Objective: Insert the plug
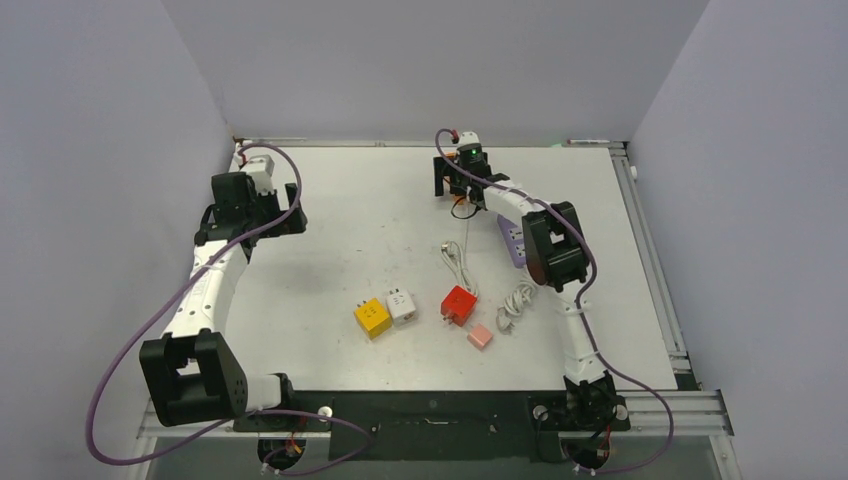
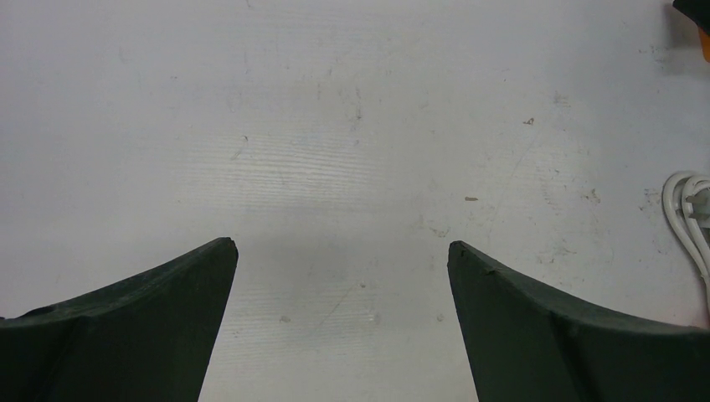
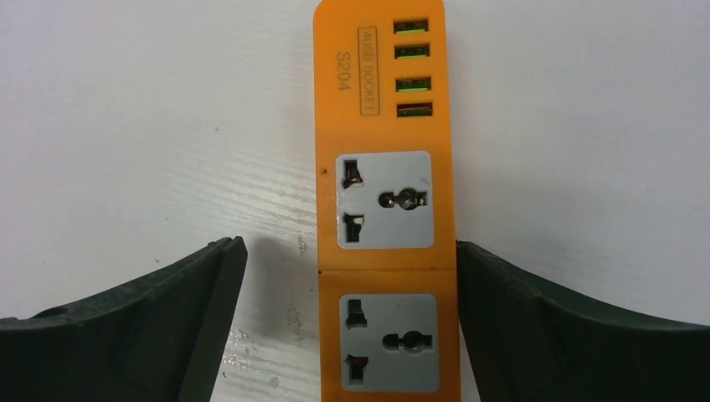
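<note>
Both arms look alike from where I stand. The left arm (image 1: 205,290) and the right arm (image 1: 575,335) are slim white links joined by chunky black joint housings (image 1: 555,250), each arm rising from a black base at the bottom of the overhead view. A purple cable (image 1: 140,337) loops loosely beside the left arm, and a second purple cable (image 1: 668,418) trails the right. A small green light (image 1: 462,152) glows on the right wrist. Up close, the left end effector (image 2: 342,244) and right end effector (image 3: 347,244) have matte dark fingers (image 2: 126,335) that are broad, curved and taper to blunt tips.
</note>
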`<state>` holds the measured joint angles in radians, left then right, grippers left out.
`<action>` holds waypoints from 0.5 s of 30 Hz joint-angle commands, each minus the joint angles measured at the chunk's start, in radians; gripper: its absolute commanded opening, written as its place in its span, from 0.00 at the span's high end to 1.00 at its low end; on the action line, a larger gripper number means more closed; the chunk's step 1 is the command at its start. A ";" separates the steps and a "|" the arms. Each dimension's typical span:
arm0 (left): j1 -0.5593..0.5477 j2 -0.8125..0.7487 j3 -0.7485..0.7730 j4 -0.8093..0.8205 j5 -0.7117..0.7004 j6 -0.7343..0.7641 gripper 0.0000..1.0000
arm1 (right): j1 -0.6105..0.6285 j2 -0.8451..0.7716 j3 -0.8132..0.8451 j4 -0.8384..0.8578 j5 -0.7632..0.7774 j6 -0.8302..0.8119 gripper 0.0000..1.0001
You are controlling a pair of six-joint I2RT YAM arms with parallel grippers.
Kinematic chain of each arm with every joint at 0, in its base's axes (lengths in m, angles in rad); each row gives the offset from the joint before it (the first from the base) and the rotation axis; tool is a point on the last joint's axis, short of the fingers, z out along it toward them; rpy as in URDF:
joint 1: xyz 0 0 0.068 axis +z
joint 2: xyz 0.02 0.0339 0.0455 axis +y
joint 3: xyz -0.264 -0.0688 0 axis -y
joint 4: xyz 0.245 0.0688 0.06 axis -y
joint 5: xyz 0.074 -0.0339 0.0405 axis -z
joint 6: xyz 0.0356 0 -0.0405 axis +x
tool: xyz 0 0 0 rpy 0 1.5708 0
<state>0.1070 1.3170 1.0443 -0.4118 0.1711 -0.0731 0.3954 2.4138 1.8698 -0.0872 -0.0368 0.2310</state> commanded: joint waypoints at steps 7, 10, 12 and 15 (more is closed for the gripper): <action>0.010 -0.060 0.032 0.001 0.027 0.015 0.04 | 0.058 0.010 0.043 0.026 0.048 -0.130 0.50; 0.012 -0.069 0.028 -0.005 0.027 0.015 0.04 | 0.100 -0.030 -0.032 0.068 -0.008 -0.198 0.67; 0.012 -0.077 0.024 -0.011 0.028 0.015 0.04 | 0.124 -0.058 -0.078 0.078 -0.074 -0.215 0.72; 0.013 -0.091 0.019 -0.023 0.031 0.026 0.04 | 0.157 -0.114 -0.148 0.107 -0.181 -0.223 0.74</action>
<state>0.1123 1.2736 1.0443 -0.4259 0.1856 -0.0662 0.4805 2.3997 1.8091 -0.0013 -0.0509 0.0608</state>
